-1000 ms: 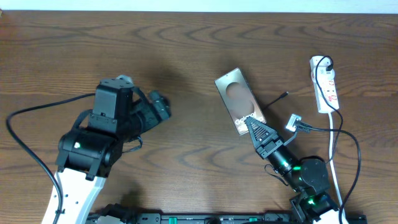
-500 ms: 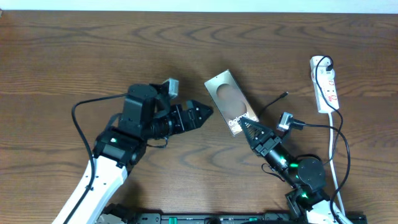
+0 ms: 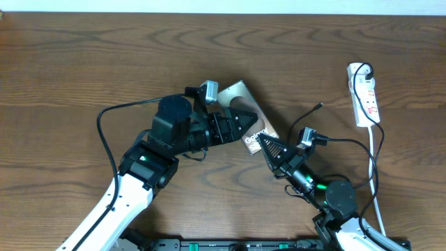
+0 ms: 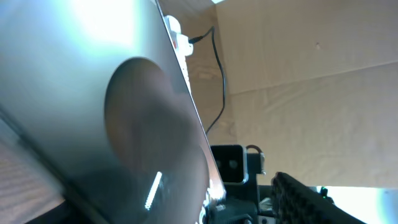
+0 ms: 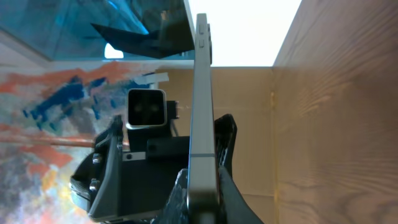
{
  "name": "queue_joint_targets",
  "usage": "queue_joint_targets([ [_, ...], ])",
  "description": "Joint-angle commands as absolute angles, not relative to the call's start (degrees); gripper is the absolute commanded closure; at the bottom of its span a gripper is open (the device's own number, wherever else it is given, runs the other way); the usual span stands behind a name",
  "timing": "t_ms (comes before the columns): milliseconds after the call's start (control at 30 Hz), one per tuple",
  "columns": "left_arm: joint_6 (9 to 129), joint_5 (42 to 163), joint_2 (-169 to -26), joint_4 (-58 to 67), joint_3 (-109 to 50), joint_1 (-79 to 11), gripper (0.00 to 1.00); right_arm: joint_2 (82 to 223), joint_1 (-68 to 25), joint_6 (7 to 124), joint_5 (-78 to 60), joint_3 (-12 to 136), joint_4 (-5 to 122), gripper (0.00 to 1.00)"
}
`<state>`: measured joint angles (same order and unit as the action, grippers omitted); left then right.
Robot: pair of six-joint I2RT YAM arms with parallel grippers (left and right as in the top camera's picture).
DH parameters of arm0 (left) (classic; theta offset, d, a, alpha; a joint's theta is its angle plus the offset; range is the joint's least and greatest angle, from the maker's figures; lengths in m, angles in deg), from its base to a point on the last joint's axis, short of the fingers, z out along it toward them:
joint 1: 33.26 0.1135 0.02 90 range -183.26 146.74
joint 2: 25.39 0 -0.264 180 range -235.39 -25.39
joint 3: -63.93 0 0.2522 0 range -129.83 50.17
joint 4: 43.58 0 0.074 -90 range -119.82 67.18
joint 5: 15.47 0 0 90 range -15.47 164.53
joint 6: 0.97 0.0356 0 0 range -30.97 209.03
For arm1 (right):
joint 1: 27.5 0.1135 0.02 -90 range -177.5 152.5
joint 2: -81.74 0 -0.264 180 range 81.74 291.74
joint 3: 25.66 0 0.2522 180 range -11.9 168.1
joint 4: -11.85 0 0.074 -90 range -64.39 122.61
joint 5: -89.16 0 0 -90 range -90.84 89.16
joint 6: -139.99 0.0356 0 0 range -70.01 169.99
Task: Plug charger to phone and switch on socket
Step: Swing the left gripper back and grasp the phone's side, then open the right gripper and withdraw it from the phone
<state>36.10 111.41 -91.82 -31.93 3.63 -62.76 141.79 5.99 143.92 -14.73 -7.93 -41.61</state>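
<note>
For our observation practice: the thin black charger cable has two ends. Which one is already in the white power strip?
The plug end, seated at the far end of the strip; the small connector end lies loose on the table.

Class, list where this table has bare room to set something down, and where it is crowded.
Free: the table left of and beyond the left arm, and the far strip between phone and socket. Crowded: the middle, where left claw and right claw meet at the phone, and the right, with charger and socket.
</note>
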Motion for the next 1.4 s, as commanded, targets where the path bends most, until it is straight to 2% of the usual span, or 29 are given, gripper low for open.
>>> queue_joint_targets([
  [0,34.2,108.3,-92.1,-32.9,3.5,-63.5,0.3,141.6,7.4,145.8,-12.7,-7.2,-44.2,0.99],
  [33,34.2,108.3,-92.1,-33.0,3.5,-63.5,0.3,141.6,7.4,146.1,-12.7,-7.2,-44.9,0.99],
  [233,27.9,105.5,-92.1,-35.0,3.5,-63.5,0.55,141.6,7.4,150.3,-12.5,-7.2,-46.4,0.99],
  [267,26.2,105.3,-92.1,-35.8,3.5,-63.5,0.57,141.6,7.5,150.9,-12.3,-7.2,-46.4,0.99],
  [467,17.3,103.3,-92.1,-38.1,3.5,-63.6,0.58,141.6,7.5,151.8,-11.9,-7.1,-46.4,0.99],
  [867,17.1,99.1,-94.1,-38.1,3.5,-68.5,0.65,141.6,7.5,154.5,-9.5,-6.9,-46.4,0.99],
  [933,17.1,99.1,-94.2,-38.1,3.5,-68.5,0.68,141.7,7.5,154.5,-9.3,-6.8,-46.4,0.99],
  [1100,16.8,98.6,-94.2,-38.1,3.5,-68.5,0.85,141.6,7.5,155.0,-8.0,-6.8,-46.4,0.99],
  [1267,13.9,96.3,-94.2,-38.1,3.5,-68.5,0.87,141.6,7.5,156.7,-7.8,-6.8,-46.4,0.97],
  [1367,13.7,95.6,-94.2,-38.1,3.5,-68.5,0.91,141.6,7.5,156.7,-7.9,-6.8,-46.4,0.88],
])
